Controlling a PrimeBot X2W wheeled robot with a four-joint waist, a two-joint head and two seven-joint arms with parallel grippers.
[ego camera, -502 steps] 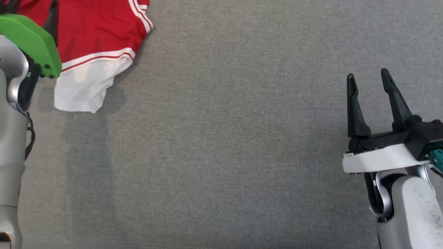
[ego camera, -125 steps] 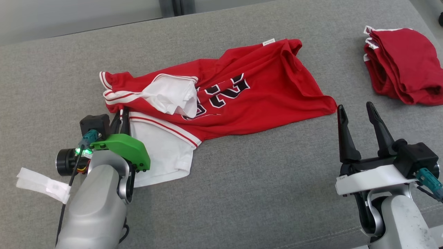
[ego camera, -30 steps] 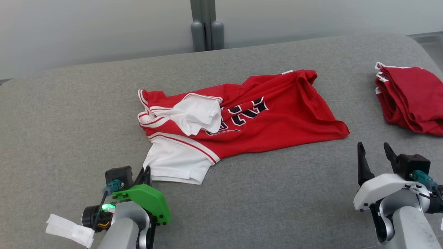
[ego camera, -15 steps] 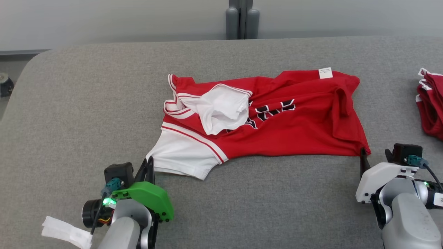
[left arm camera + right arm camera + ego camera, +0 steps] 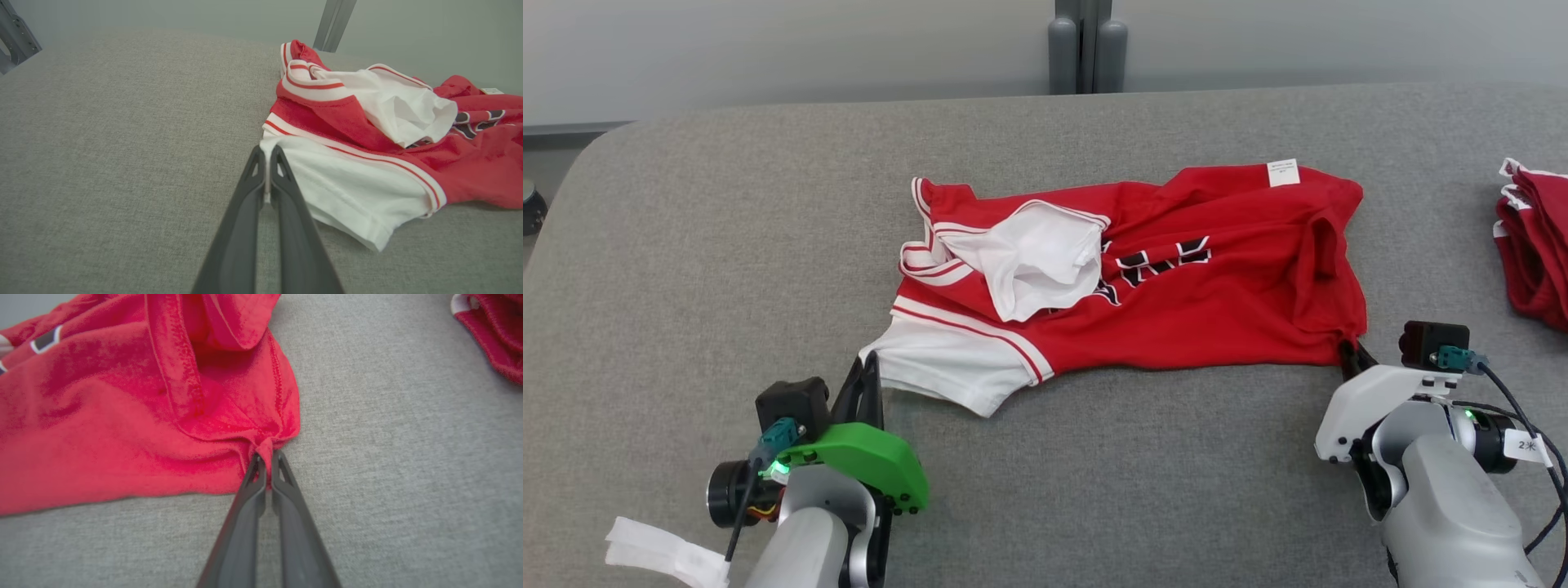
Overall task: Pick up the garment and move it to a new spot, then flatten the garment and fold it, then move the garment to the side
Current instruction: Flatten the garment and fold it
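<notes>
Across the middle of the head view, on the grey padded table (image 5: 727, 245): a rumpled red and white garment (image 5: 1192, 310), one white sleeve flopped over the black lettering, a small white label (image 5: 1282, 172) at its upper right hem. At lower left, white sleeve corner pinched tight by the left gripper (image 5: 870, 371), fingers pressed together on the cloth. At lower right, red hem corner bunched and nipped between the closed fingers of the right gripper (image 5: 1349, 355). At the right edge, well apart, a folded red stack (image 5: 1535, 253). Open grey surface left of the garment and along the bottom between both arms. Rounded table corner at upper left; grey post (image 5: 1080, 45) beyond the far edge, top centre.
</notes>
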